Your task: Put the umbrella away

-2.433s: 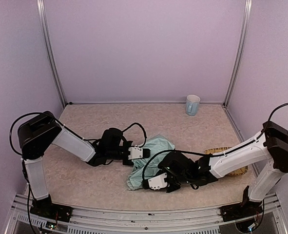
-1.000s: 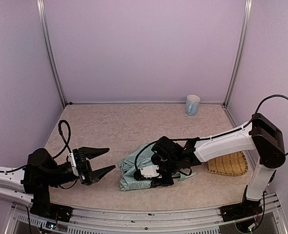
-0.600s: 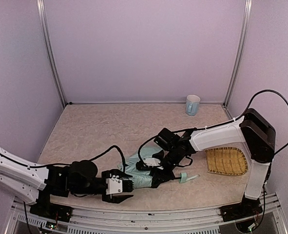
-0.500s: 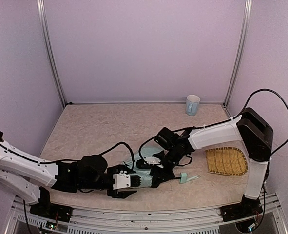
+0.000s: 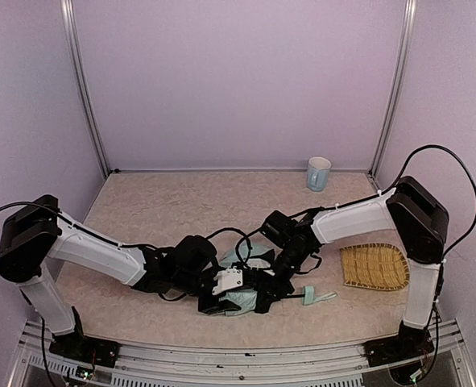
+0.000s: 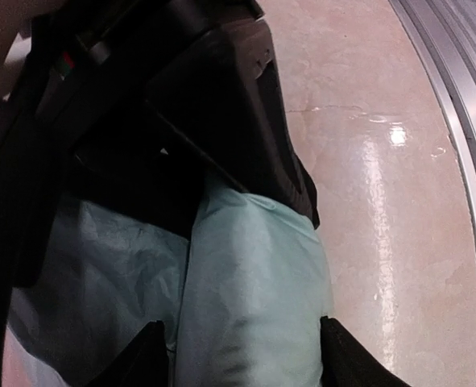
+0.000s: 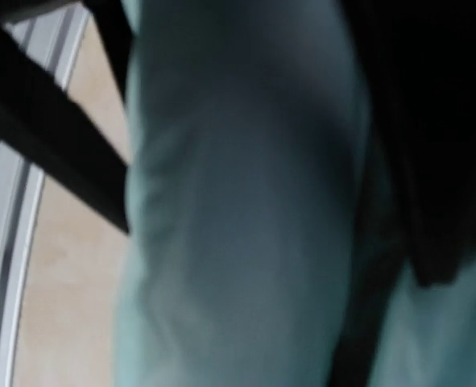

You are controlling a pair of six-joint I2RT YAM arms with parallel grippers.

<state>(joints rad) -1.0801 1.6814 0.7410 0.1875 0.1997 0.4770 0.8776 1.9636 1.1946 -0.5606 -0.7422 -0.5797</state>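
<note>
The umbrella [image 5: 249, 257] lies as a crumpled mint-blue bundle at the front middle of the table. Its small mint handle [image 5: 307, 296] and loop stick out to the right. My left gripper [image 5: 244, 297] comes in from the left. In the left wrist view its open fingers straddle a roll of the umbrella's fabric [image 6: 254, 282], one fingertip [image 6: 145, 359] on each side. My right gripper [image 5: 263, 289] comes in from the right and is shut on the bundle. The right wrist view is filled by blurred mint fabric [image 7: 238, 201].
A pale blue mug [image 5: 318, 172] stands at the back right by the wall. A woven yellow mat [image 5: 373, 266] lies at the right, under the right arm. Metal rails [image 5: 221, 355] run along the table's front edge, close to the bundle.
My left arm has swung in from the front left and set its fingers around the umbrella. The right gripper stayed on the bundle, which is now more bunched, with the handle showing.
</note>
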